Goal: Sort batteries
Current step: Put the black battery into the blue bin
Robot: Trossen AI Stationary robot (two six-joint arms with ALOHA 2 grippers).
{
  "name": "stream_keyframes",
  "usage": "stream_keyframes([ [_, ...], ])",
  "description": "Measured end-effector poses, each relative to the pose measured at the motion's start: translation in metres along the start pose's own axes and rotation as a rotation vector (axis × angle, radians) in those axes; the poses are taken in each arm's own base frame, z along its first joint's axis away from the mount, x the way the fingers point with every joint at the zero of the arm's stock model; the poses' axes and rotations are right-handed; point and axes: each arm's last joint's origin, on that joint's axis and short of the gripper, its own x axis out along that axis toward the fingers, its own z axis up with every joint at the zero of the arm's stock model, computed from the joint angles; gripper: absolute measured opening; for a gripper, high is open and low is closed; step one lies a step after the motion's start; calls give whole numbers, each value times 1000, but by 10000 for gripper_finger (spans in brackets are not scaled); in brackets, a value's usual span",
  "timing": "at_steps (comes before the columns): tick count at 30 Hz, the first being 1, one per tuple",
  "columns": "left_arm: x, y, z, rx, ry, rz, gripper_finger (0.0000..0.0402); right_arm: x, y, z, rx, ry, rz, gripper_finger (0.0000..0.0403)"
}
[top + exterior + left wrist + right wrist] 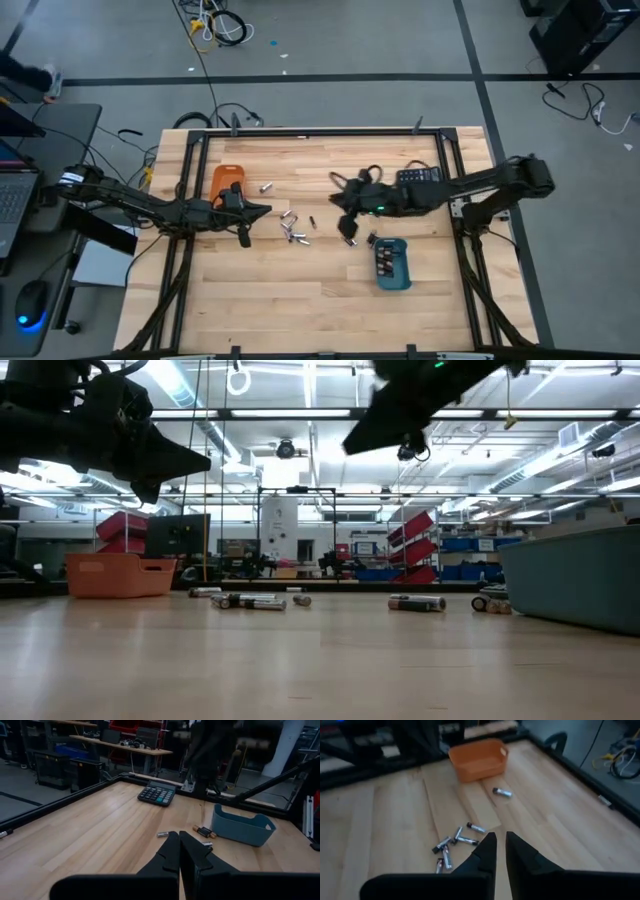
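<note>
Several loose batteries [293, 230] lie on the wooden table between the trays, seen as a cluster [452, 842] in the right wrist view; one battery [502, 792] lies alone nearer the orange tray [226, 180]. More batteries lie inside the blue tray [392, 264], and a few rest beside it [202, 831]. My right gripper [500, 844] hangs above the table's middle [340, 205], tipped down toward the cluster, with a narrow gap and nothing in it. My left gripper [179, 845] hovers shut and level beside the orange tray [262, 209].
A black calculator [418, 176] lies at the far right, behind the right arm. A black metal frame [300, 133] runs round the table. Bare wood [300, 300] stretches along the near side.
</note>
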Motion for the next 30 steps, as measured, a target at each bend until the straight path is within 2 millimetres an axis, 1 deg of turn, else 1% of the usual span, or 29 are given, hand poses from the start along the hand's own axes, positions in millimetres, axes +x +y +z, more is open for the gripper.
stream_keyframes([
  [4,0,0,0,-2,-4,-1,0,38,14,3,-23,79,12,33],
  [6,0,0,0,-2,-5,-1,0,54,20,1,-37,144,-8,36],
  [9,0,0,0,-2,-4,-2,0,76,26,-3,-48,234,-41,37],
  [13,0,0,0,-2,-4,-1,0,98,31,-15,-51,320,-74,40],
  [16,0,0,0,-1,-3,-2,0,109,32,-23,-40,360,-93,49],
  [20,0,0,-1,5,8,1,0,119,33,-33,-41,386,-106,70],
  [30,0,1,-4,20,34,6,0,118,32,-39,-115,386,-152,126],
])
